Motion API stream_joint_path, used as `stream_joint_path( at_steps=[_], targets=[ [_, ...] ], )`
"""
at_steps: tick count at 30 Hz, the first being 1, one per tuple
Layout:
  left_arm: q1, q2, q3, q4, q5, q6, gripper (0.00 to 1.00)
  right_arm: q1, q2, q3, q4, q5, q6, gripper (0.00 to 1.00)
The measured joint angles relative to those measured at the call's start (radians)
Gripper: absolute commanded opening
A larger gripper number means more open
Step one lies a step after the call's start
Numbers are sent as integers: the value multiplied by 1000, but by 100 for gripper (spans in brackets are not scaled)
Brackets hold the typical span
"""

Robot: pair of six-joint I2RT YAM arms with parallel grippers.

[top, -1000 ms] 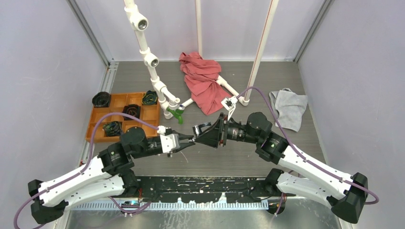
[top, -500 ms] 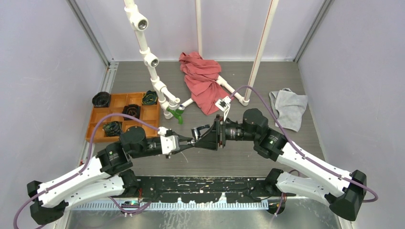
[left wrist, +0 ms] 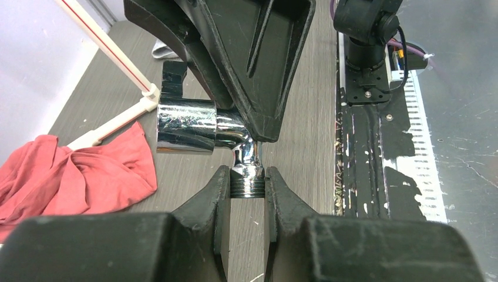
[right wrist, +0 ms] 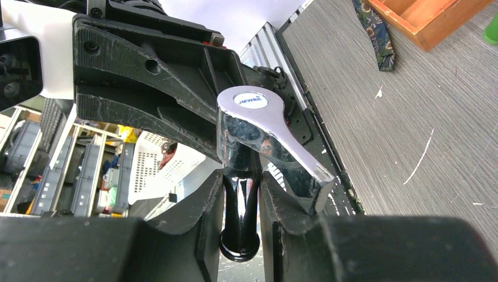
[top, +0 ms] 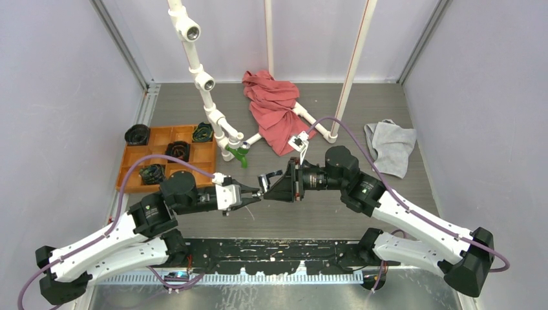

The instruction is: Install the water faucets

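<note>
A shiny silver faucet (top: 263, 183) hangs above the table's middle, held between both grippers. My left gripper (top: 257, 192) is shut on its threaded end (left wrist: 246, 183). My right gripper (top: 267, 181) is shut on its narrow spout (right wrist: 241, 194), and the lever handle (right wrist: 267, 132) sticks up beside the fingers. The silver body (left wrist: 191, 124) shows in the left wrist view. A green faucet (top: 242, 155) sits at the foot of the white pipe (top: 208, 97), which has open tee fittings (top: 192, 31) higher up.
An orange compartment tray (top: 192, 154) with dark rolls is at the left. A red cloth (top: 274, 106) lies at the back centre, a grey cloth (top: 391, 145) at the right. White poles (top: 354, 71) stand behind.
Both grippers, joined at the silver faucet, have shifted slightly down. The right gripper turned a little and the left arm barely moved.
</note>
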Motion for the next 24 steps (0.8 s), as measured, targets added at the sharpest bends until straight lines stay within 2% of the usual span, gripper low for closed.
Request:
stream_joint_path(
  at_steps=[1, 3, 4, 6, 9, 16, 24],
  targets=[
    [0, 0, 0, -3, 0, 0, 0, 0, 3, 0, 0, -4, 0, 18],
    [0, 0, 0, -6, 1, 0, 0, 0, 3, 0, 0, -7, -1, 46],
    [0, 0, 0, -6, 2, 0, 0, 0, 3, 0, 0, -8, -1, 54],
    [0, 0, 0, -6, 3, 1, 0, 0, 3, 0, 2, -22, -3, 66],
    [0, 0, 0, -6, 6, 1, 0, 2, 3, 0, 1, -40, -8, 78],
    [-1, -1, 0, -6, 35, 0, 0, 2, -2, 0, 2, -32, -7, 91],
    [-1, -37, 0, -6, 35, 2, 0, -60, 2, 0, 34, -35, 107, 91]
  ],
)
